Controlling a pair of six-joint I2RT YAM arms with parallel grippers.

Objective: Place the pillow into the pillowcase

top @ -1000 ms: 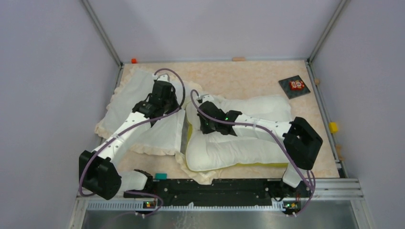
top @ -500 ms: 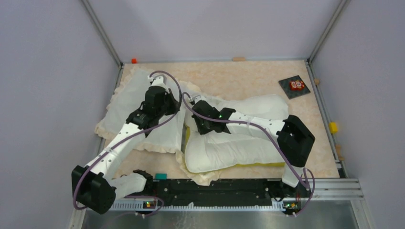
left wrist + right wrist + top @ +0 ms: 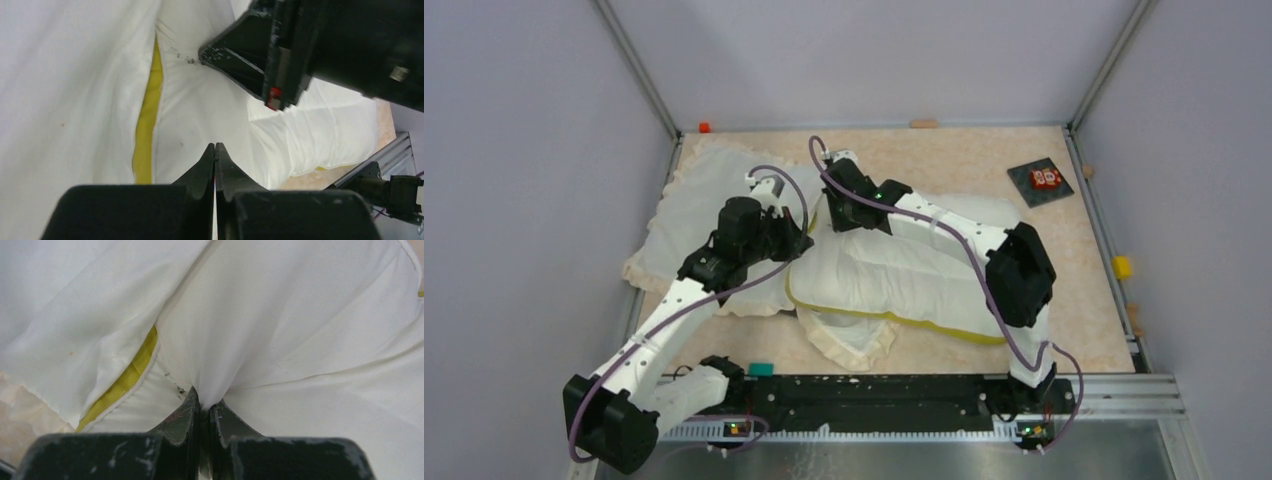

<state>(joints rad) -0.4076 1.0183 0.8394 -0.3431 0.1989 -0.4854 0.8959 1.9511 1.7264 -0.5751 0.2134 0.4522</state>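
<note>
Plain lilac-grey walls [image 3: 524,200] enclose the bench [image 3: 964,160], its mottled beige top evenly lit. Aluminium posts [image 3: 637,70] rise at the far corners; a metal rail [image 3: 1124,388] runs along the near edge.

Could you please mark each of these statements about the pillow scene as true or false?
1. The right gripper is pinching the fabric of the pillow. True.
2. The pillow is fully inside the pillowcase. False: most of it lies uncovered, with its yellow band showing.
3. The left gripper has its jaws wide open. False: they are shut, tips together.
4. A dark square tile lies to the far right of the pillow. True.
</note>
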